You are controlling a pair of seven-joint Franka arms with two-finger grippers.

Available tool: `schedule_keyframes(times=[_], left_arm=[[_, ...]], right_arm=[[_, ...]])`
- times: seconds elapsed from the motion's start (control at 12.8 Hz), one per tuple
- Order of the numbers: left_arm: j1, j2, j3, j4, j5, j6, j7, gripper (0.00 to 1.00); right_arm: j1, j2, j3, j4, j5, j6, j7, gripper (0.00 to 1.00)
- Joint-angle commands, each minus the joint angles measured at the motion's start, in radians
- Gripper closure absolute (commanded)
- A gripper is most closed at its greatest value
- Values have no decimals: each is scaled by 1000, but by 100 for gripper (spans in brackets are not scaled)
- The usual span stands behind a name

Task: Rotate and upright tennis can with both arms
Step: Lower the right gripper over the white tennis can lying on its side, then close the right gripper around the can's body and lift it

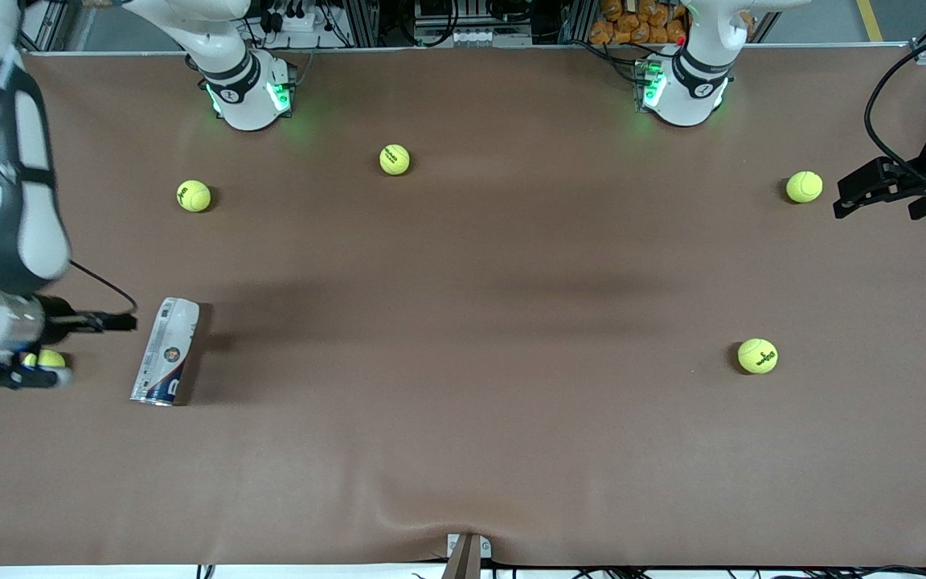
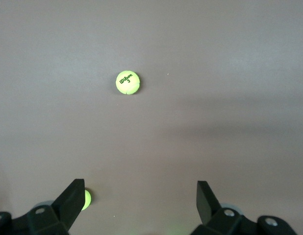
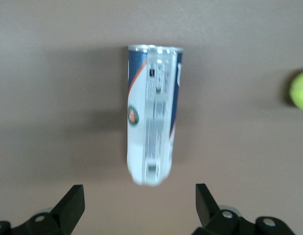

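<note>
The tennis can (image 1: 165,351) lies on its side on the brown table near the right arm's end. Its dark-blue end with the silvery rim is nearer the front camera and its white end is farther. The right wrist view shows the tennis can (image 3: 152,115) lengthwise ahead of the fingers. My right gripper (image 1: 121,322) (image 3: 139,203) is open and empty, up in the air beside the can's white end. My left gripper (image 1: 845,199) (image 2: 141,196) is open and empty, over the table at the left arm's end, far from the can.
Several yellow-green tennis balls lie about. One ball (image 1: 45,359) is under the right hand, also in the right wrist view (image 3: 301,90). Others lie near the bases (image 1: 193,195) (image 1: 395,159). Two more (image 1: 804,186) (image 1: 757,355) are toward the left arm's end, seen in the left wrist view (image 2: 86,199) (image 2: 128,82).
</note>
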State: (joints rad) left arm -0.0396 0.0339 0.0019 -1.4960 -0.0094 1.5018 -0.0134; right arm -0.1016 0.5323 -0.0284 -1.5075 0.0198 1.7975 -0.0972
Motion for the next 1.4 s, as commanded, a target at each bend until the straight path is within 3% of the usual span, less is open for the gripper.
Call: schedule_keyframes(times=[0.0,0.31,0.94,1.09,1.17,1.32], left_arm=[[9,3,-5,6,-11,-11,1,0],[7,4,-5,5,-11,-11,1,0],[9,6,-5,5,-11,-11,9,0],[9,6,-5,5,-11,-11,9,0],[9,6,-5,5,-11,-11,9,0],[10,6,-5,5,-11,-11,9,0]], right_arm=[[10,11,5,-127,0,193,-10,0],[2,27,4,-299,-6,406,-13,0],[-6,95,5,-295,-9,453,-13,0],[2,101,5,-283,-9,462,-15,35],[14,101,5,-264,-9,459,-15,46],[51,95,5,-237,-11,451,-45,50]])
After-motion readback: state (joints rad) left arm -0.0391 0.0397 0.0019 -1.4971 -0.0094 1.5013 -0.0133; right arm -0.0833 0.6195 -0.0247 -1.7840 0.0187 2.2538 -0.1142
